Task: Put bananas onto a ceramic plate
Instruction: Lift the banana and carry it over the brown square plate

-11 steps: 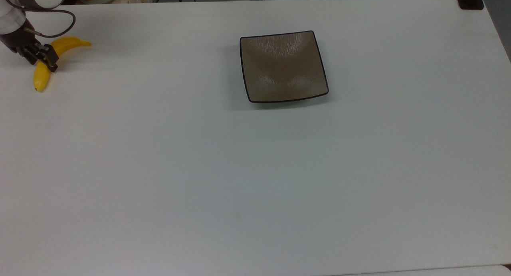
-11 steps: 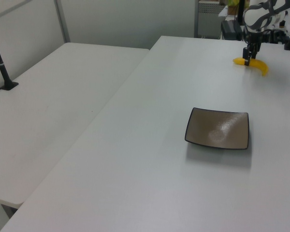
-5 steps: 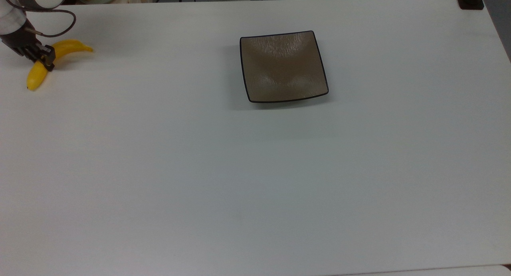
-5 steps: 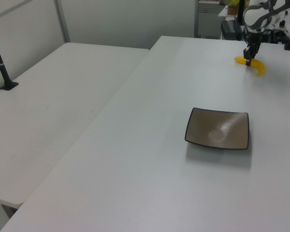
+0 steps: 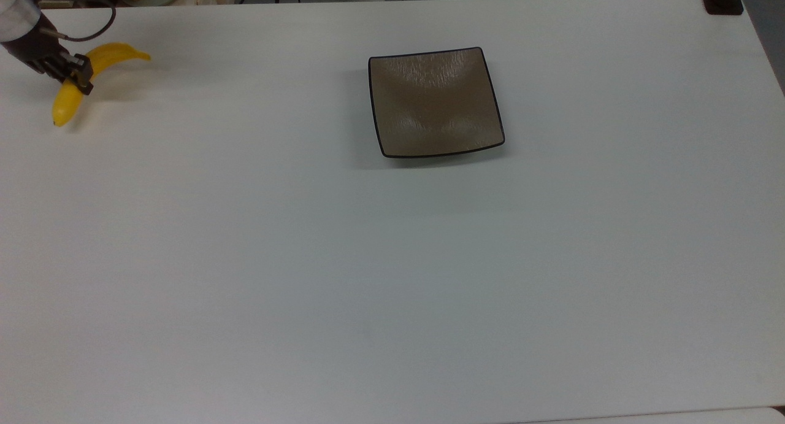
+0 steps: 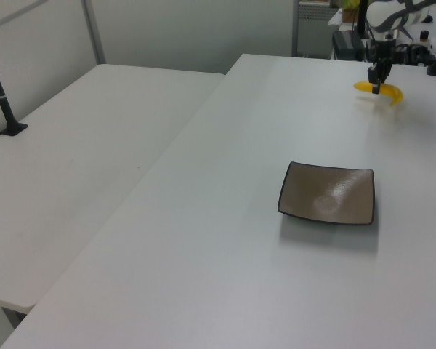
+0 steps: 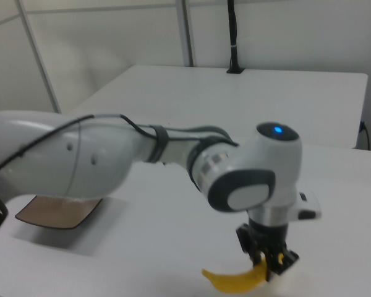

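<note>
The black two-finger gripper is clenched around the middle of the smooth, bright yellow curved banana, holding it near the white bench's far left corner in the top view. The square brownish-taupe glazed ceramic plate sits well apart, near the far edge.

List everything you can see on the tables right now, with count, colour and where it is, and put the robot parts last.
banana: one, yellow, far left of the top view, held off the table.
plate: one, brown with dark rim, square, upper middle of the top view, nothing on it.
table: one, white, under the plate.
second table: one, white, at the left view's left.
clamp: one, black, on the second table.
gripper: one, black, shut on the banana's middle.
arm: one, white, across the right view.
</note>
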{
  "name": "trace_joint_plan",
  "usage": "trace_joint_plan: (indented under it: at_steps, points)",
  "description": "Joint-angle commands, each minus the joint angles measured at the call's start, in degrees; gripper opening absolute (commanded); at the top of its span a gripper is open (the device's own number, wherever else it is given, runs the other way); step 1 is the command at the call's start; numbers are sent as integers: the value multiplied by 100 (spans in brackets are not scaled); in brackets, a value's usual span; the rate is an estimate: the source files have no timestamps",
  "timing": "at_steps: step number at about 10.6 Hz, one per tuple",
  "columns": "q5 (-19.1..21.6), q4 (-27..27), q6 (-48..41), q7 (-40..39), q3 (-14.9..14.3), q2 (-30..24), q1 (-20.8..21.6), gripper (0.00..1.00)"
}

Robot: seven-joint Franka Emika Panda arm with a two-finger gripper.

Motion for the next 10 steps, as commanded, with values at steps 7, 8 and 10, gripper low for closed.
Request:
trace_joint_plan:
  at_steps: [7,8,10]
  points:
    - [1481,-122,-2064,-10,-54,-1988,1665,11]
    - [1649,-122,-2276,25,-54,-2067,1902,11]
    - [1974,-166,-2636,52,-54,-2085,2263,12]
